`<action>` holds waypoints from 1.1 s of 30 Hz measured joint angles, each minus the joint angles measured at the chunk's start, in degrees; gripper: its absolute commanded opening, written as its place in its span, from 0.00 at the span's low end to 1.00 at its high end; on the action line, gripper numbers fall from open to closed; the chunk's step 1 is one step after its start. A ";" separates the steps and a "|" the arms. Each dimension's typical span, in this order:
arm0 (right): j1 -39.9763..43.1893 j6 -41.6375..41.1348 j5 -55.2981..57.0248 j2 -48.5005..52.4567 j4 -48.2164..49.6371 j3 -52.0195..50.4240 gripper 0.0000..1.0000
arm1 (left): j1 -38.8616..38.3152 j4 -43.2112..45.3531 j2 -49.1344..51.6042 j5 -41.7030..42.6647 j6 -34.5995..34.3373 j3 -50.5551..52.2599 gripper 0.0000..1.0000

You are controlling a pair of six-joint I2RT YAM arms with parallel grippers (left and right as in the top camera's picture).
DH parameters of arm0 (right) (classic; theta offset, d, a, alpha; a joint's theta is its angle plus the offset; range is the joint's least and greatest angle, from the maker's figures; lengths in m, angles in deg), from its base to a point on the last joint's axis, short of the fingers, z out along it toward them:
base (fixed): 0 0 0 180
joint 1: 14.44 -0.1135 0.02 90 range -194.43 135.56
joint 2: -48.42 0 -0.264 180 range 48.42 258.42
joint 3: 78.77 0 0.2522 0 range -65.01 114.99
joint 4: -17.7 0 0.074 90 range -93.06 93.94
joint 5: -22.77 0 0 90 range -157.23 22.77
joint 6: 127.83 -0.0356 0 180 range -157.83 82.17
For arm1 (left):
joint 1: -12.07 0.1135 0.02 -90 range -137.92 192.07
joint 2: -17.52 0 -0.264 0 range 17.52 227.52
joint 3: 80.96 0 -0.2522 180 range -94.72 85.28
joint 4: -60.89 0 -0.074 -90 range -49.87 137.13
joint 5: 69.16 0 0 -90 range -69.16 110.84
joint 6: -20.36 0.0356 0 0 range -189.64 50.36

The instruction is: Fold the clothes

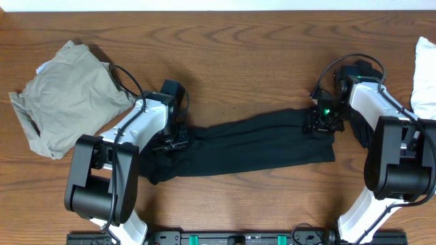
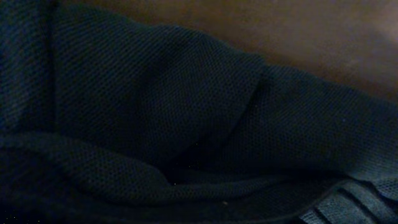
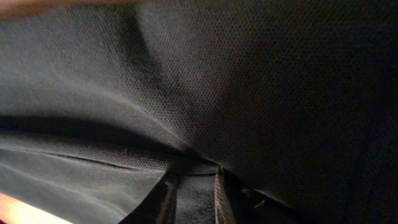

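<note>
A long black trouser-like garment (image 1: 252, 143) lies stretched across the middle of the table. My left gripper (image 1: 172, 141) is down on its left end. The left wrist view is filled with black mesh fabric (image 2: 155, 93), and the fingers barely show. My right gripper (image 1: 319, 124) is at the garment's right end. In the right wrist view its jaws (image 3: 193, 196) pinch a fold of the black fabric (image 3: 249, 74). A khaki-grey garment (image 1: 65, 95) lies crumpled at the far left, apart from both grippers.
A white cloth (image 1: 426, 75) lies at the right edge of the table. Bare brown wood (image 1: 238, 61) runs along the back of the table. The arm bases stand at the front edge.
</note>
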 measured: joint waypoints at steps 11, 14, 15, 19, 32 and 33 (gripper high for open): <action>1.18 -5.77 3.04 -1.18 -2.58 -2.29 0.12 | 0.33 14.14 -0.17 -2.16 7.21 0.09 0.49; 2.36 -6.82 3.02 -1.18 -3.02 -2.56 0.12 | 0.33 15.78 -0.13 -2.25 8.26 0.15 0.50; 2.62 -7.23 2.95 -1.18 -2.99 -2.62 0.12 | 0.33 16.04 -0.07 -2.14 8.74 0.15 0.50; 2.84 -7.98 2.43 -1.20 -2.64 -2.71 0.13 | 0.42 15.82 0.00 -1.62 10.40 0.13 0.50; 3.37 -7.67 5.35 -9.20 -4.09 -0.20 0.20 | 0.72 11.54 -9.53 -1.62 13.18 -3.56 0.67; 3.37 -7.65 5.66 -11.15 -4.13 0.15 0.20 | 0.81 11.54 -11.50 -1.79 13.18 -3.93 0.67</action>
